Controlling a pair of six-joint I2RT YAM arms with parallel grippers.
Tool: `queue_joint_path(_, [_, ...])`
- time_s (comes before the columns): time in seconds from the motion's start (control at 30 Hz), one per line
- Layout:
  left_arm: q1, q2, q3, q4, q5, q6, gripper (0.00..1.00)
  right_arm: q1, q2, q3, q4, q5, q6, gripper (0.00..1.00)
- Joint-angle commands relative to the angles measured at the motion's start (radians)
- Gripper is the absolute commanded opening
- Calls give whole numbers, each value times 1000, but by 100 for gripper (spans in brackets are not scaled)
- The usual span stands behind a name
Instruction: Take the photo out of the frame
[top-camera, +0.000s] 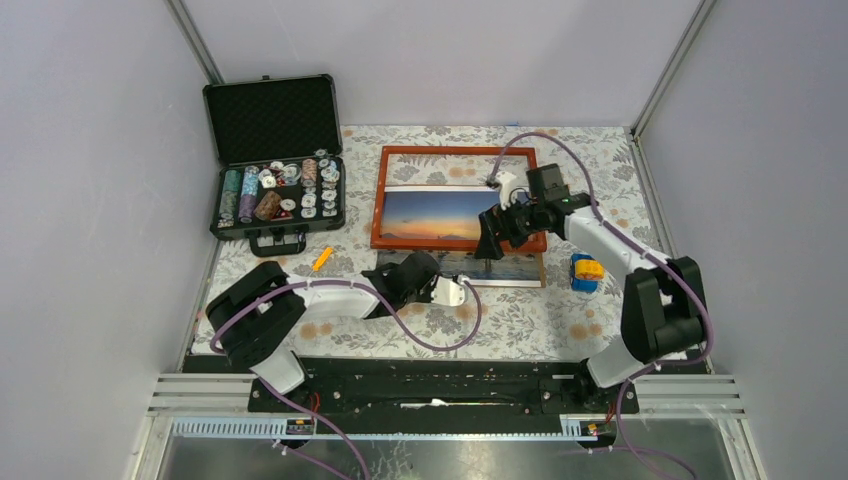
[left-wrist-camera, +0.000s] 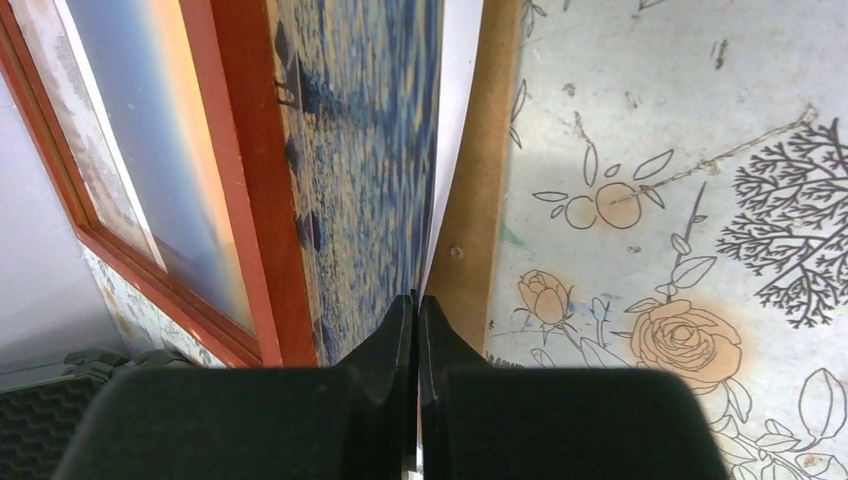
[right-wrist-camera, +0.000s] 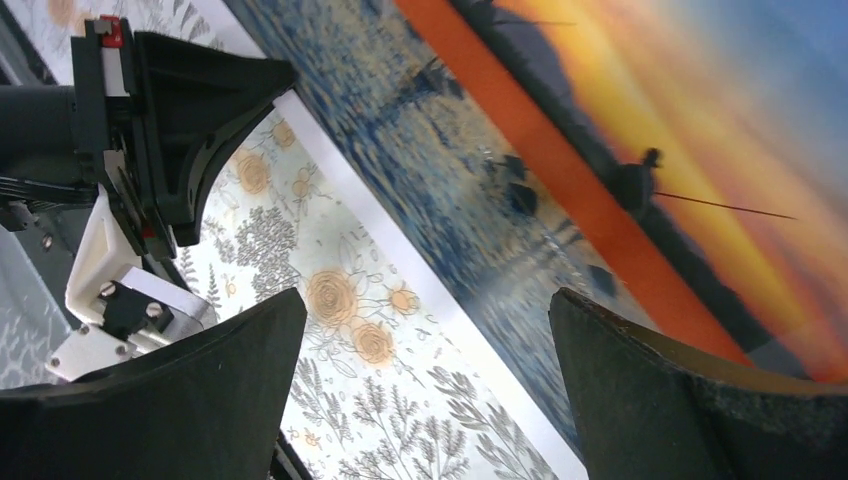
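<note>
The orange-red frame (top-camera: 460, 240) lies flat in the middle of the table. The photo (top-camera: 505, 268), a sunset over blue water, sticks out from under the frame's near rail. My left gripper (top-camera: 447, 290) is at the photo's near left corner. In the left wrist view that gripper (left-wrist-camera: 417, 300) is shut on the photo's (left-wrist-camera: 360, 150) thin white edge, between the frame (left-wrist-camera: 245, 200) and a brown backing board (left-wrist-camera: 472, 220). My right gripper (top-camera: 497, 235) hovers open over the frame's near right part. Its jaws (right-wrist-camera: 425, 305) stand wide above the photo's (right-wrist-camera: 450, 180) white border, holding nothing.
An open black case (top-camera: 275, 190) of poker chips stands at the back left. A small orange object (top-camera: 321, 259) lies near the left arm. A blue and yellow object (top-camera: 585, 272) sits right of the photo. A floral cloth (top-camera: 520, 320) covers the table.
</note>
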Motion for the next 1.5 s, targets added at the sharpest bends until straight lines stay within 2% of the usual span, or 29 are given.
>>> queue_joint_path(0.0, [21, -21, 88, -63, 54, -66, 0, -57, -133, 20, 15, 46, -46, 100])
queue_joint_path(0.2, [60, -72, 186, -200, 152, -152, 0, -96, -259, -38, 39, 67, -96, 100])
queue_joint_path(0.47, [167, -77, 280, -326, 325, -191, 0, -93, -348, -101, -145, -32, -493, 100])
queue_joint_path(0.67, [197, -72, 323, -356, 378, -200, 0, -21, -321, -200, -67, 111, -654, 100])
queue_joint_path(0.93, [249, -54, 357, -383, 442, -216, 0, 2, -239, -223, 48, 186, -743, 95])
queue_joint_path(1.03, [263, -47, 375, -400, 457, -223, 0, 6, -215, -240, 82, 228, -781, 79])
queue_joint_path(1.13, [269, -47, 387, -411, 473, -230, 0, 12, -195, -245, 102, 251, -776, 59])
queue_joint_path(1.2, [269, -48, 400, -423, 483, -244, 0, 15, -188, -241, 102, 260, -764, 50])
queue_joint_path(1.47, [269, -95, 451, -518, 512, -294, 0, 27, -289, -219, -20, 247, -755, 5])
